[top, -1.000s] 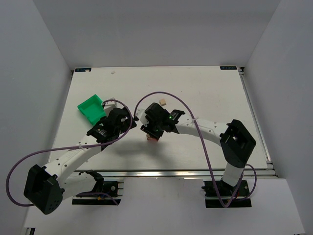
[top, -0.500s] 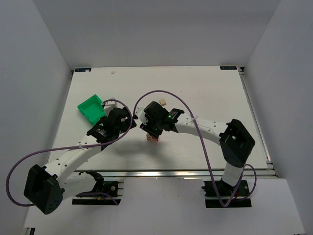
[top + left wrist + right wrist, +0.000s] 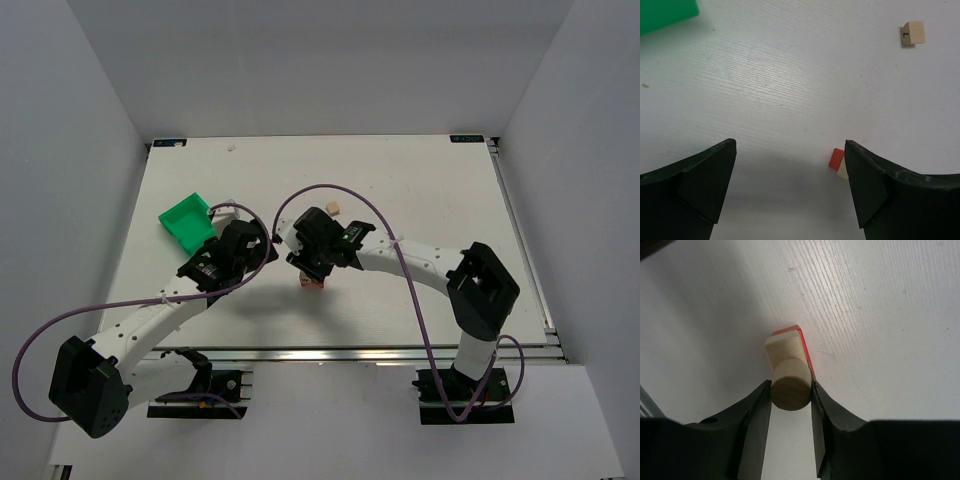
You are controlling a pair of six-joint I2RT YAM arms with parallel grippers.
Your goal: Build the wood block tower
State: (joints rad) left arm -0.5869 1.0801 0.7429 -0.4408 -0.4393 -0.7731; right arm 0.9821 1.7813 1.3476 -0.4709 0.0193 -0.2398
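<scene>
wooden round piece (image 3: 790, 385) is clamped between the part-closed fingers of the right gripper (image 3: 790, 390), directly over the wood block tower (image 3: 785, 346): a pale block on a red-orange base, on the table (image 3: 420, 180). left gripper (image 3: 789, 150) is fully spread, empty, near the tower.

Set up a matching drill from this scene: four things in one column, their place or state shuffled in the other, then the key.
Column one
1. left gripper
2. right gripper
3. green bin
4. loose beige cube

Column two
A. shut on a round wooden piece above the block stack
B. alone on the table, apart from the stack
C. open, nothing between the fingers
D. on the left part of the table

Pairs: 1-C, 2-A, 3-D, 4-B
</scene>
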